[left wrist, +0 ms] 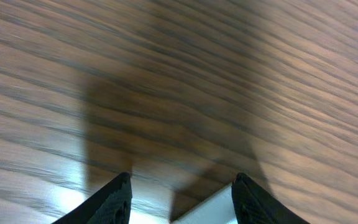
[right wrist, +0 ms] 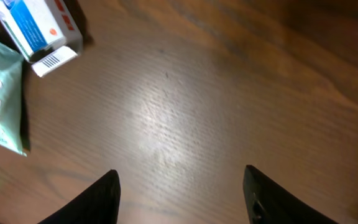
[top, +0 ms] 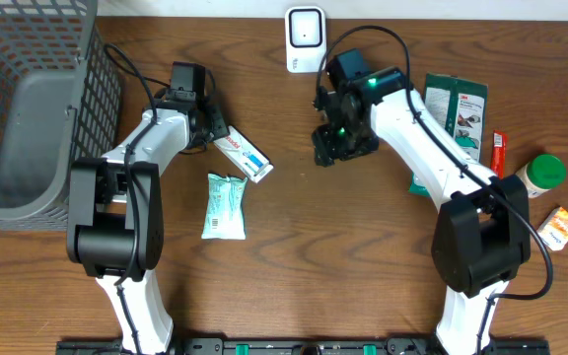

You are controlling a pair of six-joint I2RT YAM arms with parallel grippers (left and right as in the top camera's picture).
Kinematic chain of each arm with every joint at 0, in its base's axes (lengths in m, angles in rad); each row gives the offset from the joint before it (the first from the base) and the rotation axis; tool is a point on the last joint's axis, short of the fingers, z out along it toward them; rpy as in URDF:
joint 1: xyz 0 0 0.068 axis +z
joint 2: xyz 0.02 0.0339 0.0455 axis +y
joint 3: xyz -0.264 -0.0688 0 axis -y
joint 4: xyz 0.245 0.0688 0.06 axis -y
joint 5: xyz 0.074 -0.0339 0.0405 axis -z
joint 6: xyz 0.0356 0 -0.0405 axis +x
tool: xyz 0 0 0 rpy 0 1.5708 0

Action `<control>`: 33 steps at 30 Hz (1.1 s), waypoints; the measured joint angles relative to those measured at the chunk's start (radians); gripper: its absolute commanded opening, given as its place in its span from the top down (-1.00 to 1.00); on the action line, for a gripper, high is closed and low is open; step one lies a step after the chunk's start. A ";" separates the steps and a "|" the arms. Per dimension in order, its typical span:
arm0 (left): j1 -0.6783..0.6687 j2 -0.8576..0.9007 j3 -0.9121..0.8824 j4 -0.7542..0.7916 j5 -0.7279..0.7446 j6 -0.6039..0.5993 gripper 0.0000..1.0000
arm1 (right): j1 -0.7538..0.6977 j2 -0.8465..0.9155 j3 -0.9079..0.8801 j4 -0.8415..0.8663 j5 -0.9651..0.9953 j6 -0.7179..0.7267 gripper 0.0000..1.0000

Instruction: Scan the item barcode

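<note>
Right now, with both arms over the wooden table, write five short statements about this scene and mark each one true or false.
1. One end of the white and blue cardboard box lies at the left gripper. True.
2. The right gripper holds the green and white pouch. False: its fingers stand apart over bare table, and the pouch lies flat beside the box.
3. The grey mesh basket stands on the left arm's side. True.
4. The green-lidded jar sits inside the basket. False: it stands on the right arm's side, near a red stick.
5. The right wrist view shows a barcode on the box's end. True.
</note>
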 measured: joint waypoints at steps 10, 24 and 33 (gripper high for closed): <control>-0.066 -0.002 0.000 -0.086 0.325 0.000 -0.05 | -0.061 0.000 0.000 -0.140 -0.001 -0.051 -0.18; -0.209 -0.049 -0.001 -0.085 0.355 -0.003 -0.05 | -0.095 -0.006 0.000 -0.225 -0.037 -0.121 -0.22; -0.200 -0.317 0.001 -0.172 0.108 -0.005 0.06 | -0.211 -0.150 0.000 -0.198 -0.186 -0.138 -0.56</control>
